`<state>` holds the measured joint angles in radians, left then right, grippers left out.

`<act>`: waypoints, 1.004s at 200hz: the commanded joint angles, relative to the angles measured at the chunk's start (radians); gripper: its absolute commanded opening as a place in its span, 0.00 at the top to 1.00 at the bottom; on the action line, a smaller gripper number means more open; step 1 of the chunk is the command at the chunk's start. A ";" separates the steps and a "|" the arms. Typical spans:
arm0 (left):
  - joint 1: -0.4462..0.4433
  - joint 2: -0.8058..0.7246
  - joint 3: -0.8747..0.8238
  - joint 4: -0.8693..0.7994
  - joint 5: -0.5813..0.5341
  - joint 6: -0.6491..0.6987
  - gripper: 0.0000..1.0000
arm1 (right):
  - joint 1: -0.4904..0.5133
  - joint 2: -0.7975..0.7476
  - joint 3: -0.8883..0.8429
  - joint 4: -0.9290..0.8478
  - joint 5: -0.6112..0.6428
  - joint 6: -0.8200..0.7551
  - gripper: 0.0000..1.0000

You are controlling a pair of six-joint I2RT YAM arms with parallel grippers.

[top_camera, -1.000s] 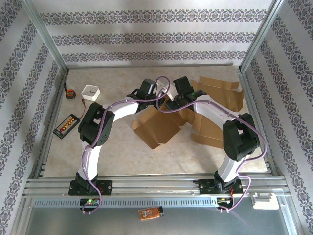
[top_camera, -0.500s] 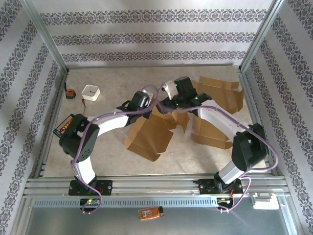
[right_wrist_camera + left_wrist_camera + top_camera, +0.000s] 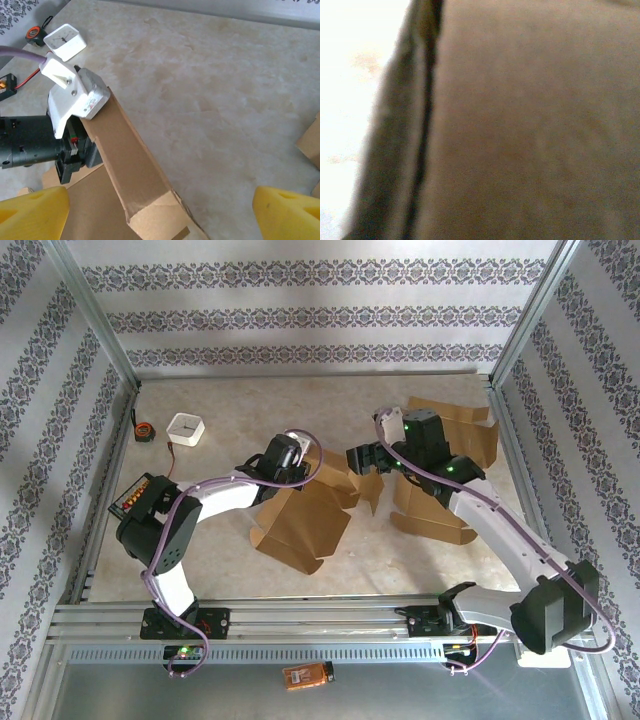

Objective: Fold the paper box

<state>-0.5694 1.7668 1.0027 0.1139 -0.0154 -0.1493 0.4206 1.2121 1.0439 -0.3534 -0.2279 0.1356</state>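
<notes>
Paper box (image 3: 300, 525), approx. mid-bench, was judged only part-folded: walls raised, flaps loose, no closed shape yet. Matl: brown matte cardboard, creased, w/ thin stiff edges. Left gripper (image 3: 288, 456) was set against its far flap; jaw state couldn't be told. Right gripper (image 3: 362, 457) was seen just beside, yellow pads (image 3: 32, 212) spread wide, nothing held.

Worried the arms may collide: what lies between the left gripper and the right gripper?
A raised flap of the paper box stands between left gripper and right gripper, in the top view.
</notes>
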 commanded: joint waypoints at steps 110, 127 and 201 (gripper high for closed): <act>-0.035 -0.105 -0.098 -0.050 -0.311 -0.133 1.00 | 0.011 -0.052 0.140 -0.310 -0.082 0.526 0.21; -0.037 -0.125 -0.121 -0.038 -0.344 -0.148 1.00 | 0.022 -0.036 0.160 -0.339 -0.090 0.533 0.21; -0.038 -0.321 -0.235 0.044 -0.044 -0.193 0.38 | 0.079 -0.113 0.057 -0.313 0.077 0.624 0.23</act>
<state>-0.5957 1.5364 0.7994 0.1211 -0.2047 -0.3069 0.4767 1.1465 1.1404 -0.6697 -0.2237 0.6930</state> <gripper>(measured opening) 0.599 0.774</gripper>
